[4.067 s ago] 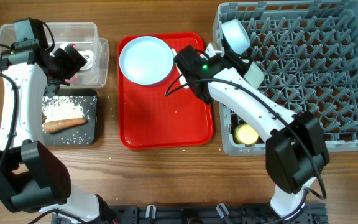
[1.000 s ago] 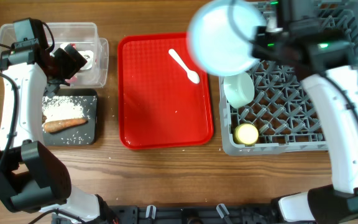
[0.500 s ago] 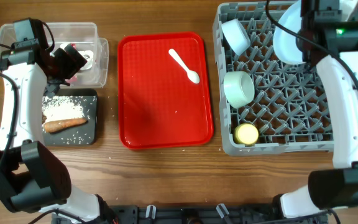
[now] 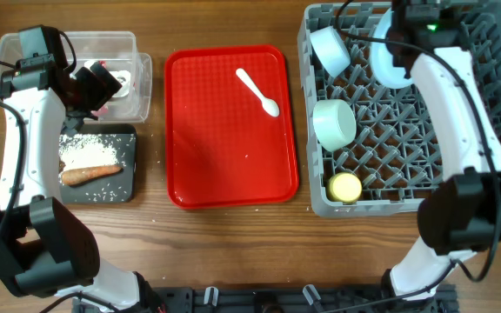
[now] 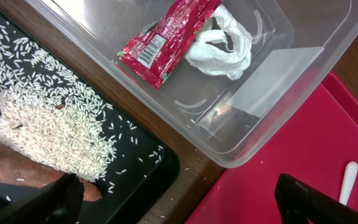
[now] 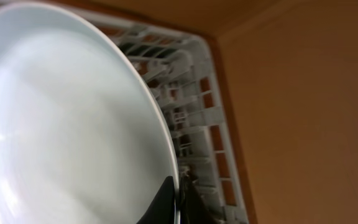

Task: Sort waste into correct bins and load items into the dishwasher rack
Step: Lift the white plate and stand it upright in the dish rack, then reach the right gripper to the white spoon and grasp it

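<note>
Right claw [image 6: 178,194] is clenching on the thin rim of the pale blue plate [image 6: 67,124], which is smooth, glossy and round. I am seeing the plate tilted nearly on edge among the grey plastic pegs at the far side of the dishwasher rack [image 4: 485,148]. Its long axis is running far-to-near in the overhead view.

Left claw [image 5: 179,202] is hanging spread wide, gripping nothing, over the seam between the clear tub [image 5: 247,140] and the black tray [image 5: 157,168].

The crinkled red wrapper [image 5: 166,37] and crumpled white paper [image 5: 222,43] are lying in the tub, and rice grains [image 5: 48,124] in the black tray.

The white spoon [image 4: 257,91] is lying diagonally on the red tray [image 4: 224,148].
</note>
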Controlling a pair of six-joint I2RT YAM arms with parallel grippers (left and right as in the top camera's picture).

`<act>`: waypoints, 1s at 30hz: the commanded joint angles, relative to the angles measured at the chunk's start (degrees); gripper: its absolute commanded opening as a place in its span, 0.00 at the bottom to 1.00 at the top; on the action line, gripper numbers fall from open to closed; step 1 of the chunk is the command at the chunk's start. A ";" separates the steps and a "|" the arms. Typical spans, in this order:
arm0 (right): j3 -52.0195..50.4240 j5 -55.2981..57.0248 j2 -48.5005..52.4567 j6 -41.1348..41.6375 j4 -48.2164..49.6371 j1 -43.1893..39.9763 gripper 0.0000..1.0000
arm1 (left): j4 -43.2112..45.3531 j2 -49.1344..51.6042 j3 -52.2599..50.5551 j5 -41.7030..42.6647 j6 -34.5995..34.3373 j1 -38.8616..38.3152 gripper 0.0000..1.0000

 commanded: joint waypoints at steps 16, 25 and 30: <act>-0.11 -1.49 1.81 5.62 -7.67 7.91 1.00 | 0.13 -0.42 -0.17 0.07 0.07 -0.09 1.00; -0.28 -68.17 -8.44 15.69 -2.25 9.25 1.00 | 0.13 -0.42 -0.17 0.07 0.07 -0.09 1.00; -0.28 -62.73 -1.92 20.72 5.11 15.37 0.86 | 0.13 -0.42 -0.17 0.07 0.07 -0.09 1.00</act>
